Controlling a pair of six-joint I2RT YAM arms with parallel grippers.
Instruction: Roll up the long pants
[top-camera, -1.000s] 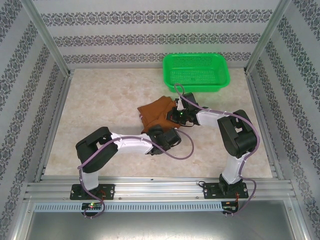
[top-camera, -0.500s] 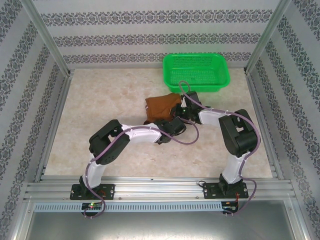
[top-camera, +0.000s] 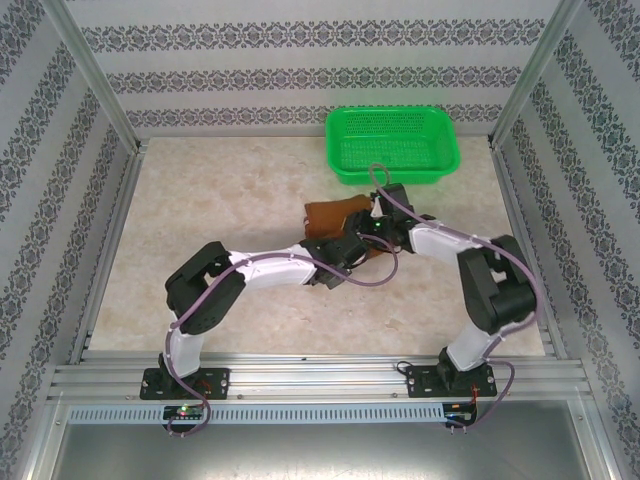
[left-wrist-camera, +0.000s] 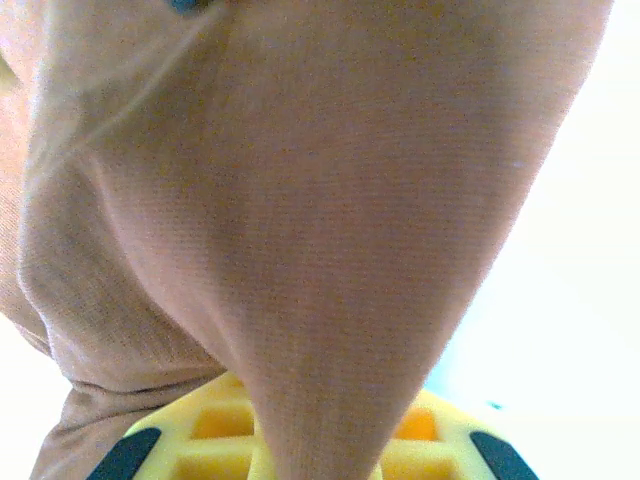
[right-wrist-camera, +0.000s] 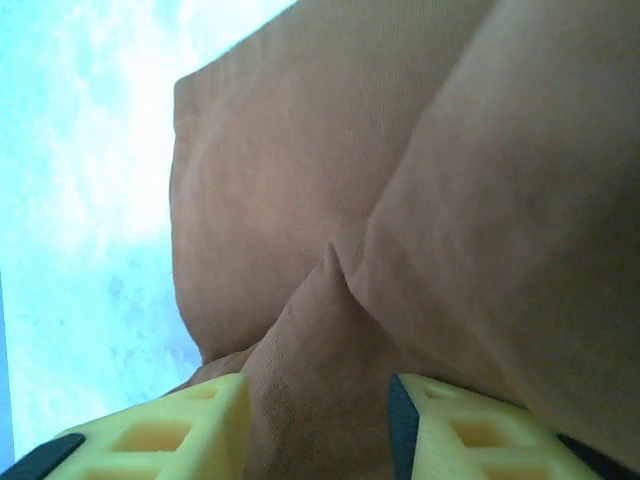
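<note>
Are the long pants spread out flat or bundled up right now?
Bundled: the long pants form one compact brown lump, with no legs trailing out. Whether it is a neat roll: cannot tell.

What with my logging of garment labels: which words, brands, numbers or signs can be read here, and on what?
None can be read.
The long pants show plain rust-brown fabric, no label in sight.
The green basket bears no print.
The walls carry an ornamental pattern, not letters.

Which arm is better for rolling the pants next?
Left, probably: the left gripper is pinched on a fold of the pants, while the right gripper has its fingers apart around it.
</note>
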